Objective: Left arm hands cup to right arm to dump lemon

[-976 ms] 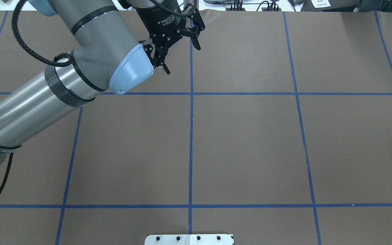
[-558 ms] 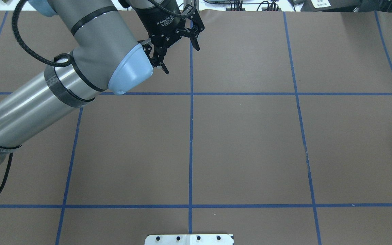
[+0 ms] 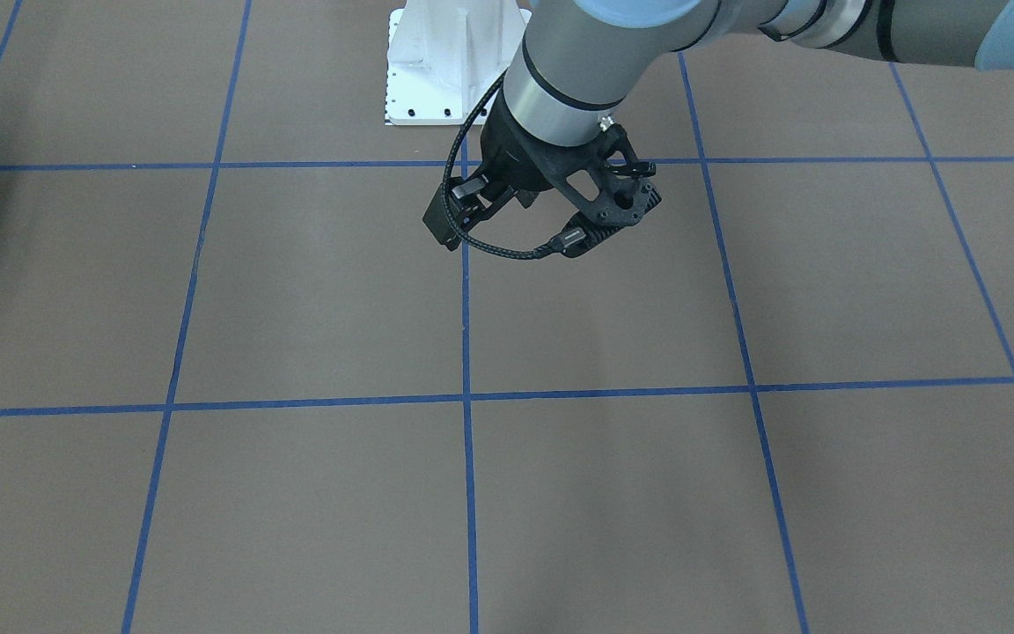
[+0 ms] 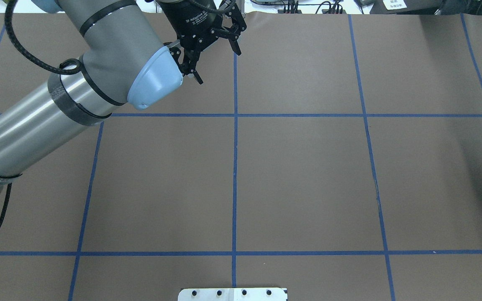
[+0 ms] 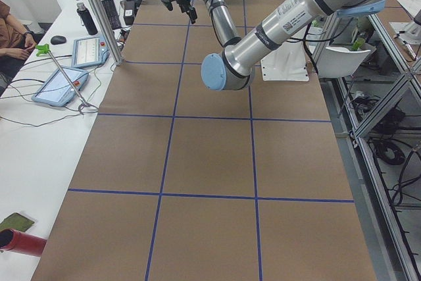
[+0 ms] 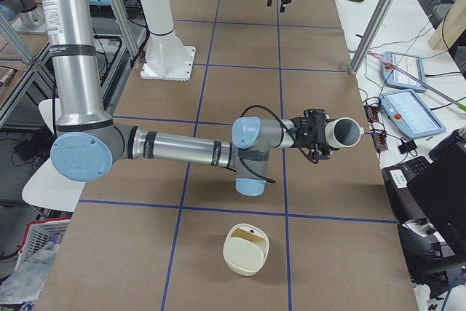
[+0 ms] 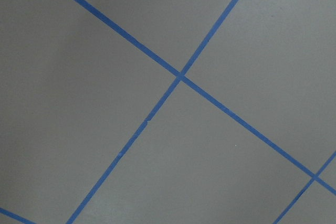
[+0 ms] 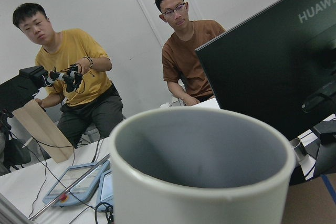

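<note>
Left gripper, wide and empty, has drawn nearer the table's far edge. Cup sits at the right gripper; that gripper clamps it.

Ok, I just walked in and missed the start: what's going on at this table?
The right arm carries the white cup at the right claw, off the table and roughly upright, mouth pointing up. The left claw hangs open and empty near the table's edge opposite the robot, so the hand-over looks done. No lemon shows in any view, so I cannot tell whether it was dumped. A cream container stands on the table near the right arm.
</note>
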{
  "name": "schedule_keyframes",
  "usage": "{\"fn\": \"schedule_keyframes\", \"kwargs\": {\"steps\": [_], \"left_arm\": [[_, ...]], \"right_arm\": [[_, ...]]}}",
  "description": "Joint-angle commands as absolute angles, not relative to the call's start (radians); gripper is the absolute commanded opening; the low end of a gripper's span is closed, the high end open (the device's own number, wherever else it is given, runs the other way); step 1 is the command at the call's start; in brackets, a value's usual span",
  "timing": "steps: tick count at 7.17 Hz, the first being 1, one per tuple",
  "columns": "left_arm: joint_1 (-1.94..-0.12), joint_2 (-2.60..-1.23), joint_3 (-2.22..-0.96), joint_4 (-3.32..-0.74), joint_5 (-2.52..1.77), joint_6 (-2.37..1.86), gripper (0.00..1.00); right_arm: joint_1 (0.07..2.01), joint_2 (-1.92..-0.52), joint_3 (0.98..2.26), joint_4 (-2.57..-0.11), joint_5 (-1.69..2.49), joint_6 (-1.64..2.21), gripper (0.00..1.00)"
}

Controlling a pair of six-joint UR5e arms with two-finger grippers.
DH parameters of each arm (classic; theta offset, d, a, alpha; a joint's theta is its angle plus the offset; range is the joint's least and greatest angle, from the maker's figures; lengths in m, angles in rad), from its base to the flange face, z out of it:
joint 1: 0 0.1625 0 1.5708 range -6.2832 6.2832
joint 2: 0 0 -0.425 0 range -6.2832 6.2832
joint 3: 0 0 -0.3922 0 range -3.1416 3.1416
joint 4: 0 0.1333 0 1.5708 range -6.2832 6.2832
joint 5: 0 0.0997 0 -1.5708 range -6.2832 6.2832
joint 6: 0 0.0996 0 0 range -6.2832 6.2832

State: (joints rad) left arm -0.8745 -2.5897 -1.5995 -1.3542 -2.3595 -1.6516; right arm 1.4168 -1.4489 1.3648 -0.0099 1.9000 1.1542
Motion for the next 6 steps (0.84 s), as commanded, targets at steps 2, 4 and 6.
{"fn": "schedule_keyframes", "kwargs": {"steps": [2, 4, 6], "left_arm": [[-0.902, -2.591, -1.605, -1.353, -2.359, -1.623, 1.00], [-0.910, -2.589, -1.611, -1.353, -2.350, -1.621, 1.00], [-0.923, -2.591, -1.615, -1.353, -2.349, -1.620, 1.00]], "right_arm": [[1.211, -1.384, 1.429, -0.207, 1.688, 0.982, 0.00], [1.058, -1.384, 1.552, -0.386, 1.532, 0.872, 0.00], [0.923, -1.385, 1.710, -0.609, 1.418, 0.835, 0.00]]}}
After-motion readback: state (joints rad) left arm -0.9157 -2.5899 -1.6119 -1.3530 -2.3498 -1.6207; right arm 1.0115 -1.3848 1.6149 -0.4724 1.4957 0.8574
